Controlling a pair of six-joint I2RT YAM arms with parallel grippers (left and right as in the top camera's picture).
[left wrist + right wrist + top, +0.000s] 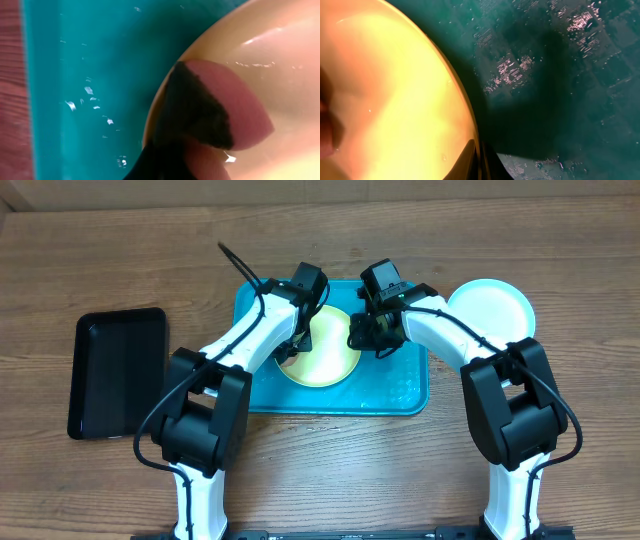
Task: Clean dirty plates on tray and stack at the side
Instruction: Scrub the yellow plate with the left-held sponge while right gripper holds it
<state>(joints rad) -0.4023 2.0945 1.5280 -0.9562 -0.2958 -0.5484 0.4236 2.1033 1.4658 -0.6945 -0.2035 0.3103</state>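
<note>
A yellow-green plate (325, 355) lies on the turquoise tray (390, 390). My left gripper (292, 348) is at the plate's left edge, shut on a pink sponge with a dark face (235, 105) that rests on the plate (280, 65) just inside its rim. The left fingers (165, 165) show only as a dark blur. My right gripper (362, 332) is at the plate's right edge. Its fingers (480, 160) are shut on the rim of the plate (395, 75), one on each side. A pale blue-white plate (490, 308) sits on the table right of the tray.
A black rectangular tray (115, 370) lies on the wooden table at the left. The turquoise tray's floor (560, 75) is wet with droplets to the right of the plate, and it also shows in the left wrist view (90, 60).
</note>
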